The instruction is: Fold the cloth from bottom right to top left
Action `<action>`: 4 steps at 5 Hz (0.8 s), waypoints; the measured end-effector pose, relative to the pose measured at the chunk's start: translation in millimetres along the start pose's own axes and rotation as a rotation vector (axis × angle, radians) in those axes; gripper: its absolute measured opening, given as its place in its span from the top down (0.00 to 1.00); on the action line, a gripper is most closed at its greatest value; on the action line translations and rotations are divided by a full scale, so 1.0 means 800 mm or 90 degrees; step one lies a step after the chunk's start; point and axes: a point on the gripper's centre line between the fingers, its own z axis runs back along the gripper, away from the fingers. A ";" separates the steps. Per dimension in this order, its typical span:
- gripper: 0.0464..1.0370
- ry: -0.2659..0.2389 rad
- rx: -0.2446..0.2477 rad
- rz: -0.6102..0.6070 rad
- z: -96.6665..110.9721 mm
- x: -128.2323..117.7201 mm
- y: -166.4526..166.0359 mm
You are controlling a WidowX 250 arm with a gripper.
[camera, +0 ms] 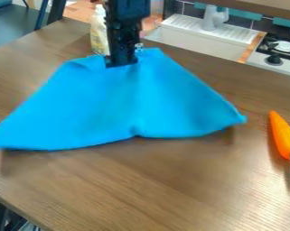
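Note:
My gripper (121,62) hangs down at the top middle of the camera view, its tip against the upper part of the blue cloth (119,101). It grips the fabric. The cloth spreads below and to both sides in a rough triangle, one corner out at the left edge of the view and another at the right. Its lower edge has a small notch near the middle, and shadows lie on the table under that edge.
An orange toy carrot (283,135) with a green top lies on the wooden table (153,185) at the right. A bottle (99,34) stands behind the cloth, left of the arm. Beyond the table's far edge are a toy sink (198,38) and a stove (278,52).

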 end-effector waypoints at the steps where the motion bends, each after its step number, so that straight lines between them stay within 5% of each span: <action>1: 0.98 -0.002 -0.016 0.016 0.005 0.021 0.023; 3: 0.95 0.017 -0.016 0.040 -0.007 0.043 0.061; 4: 0.80 0.004 -0.003 0.046 -0.010 0.044 0.068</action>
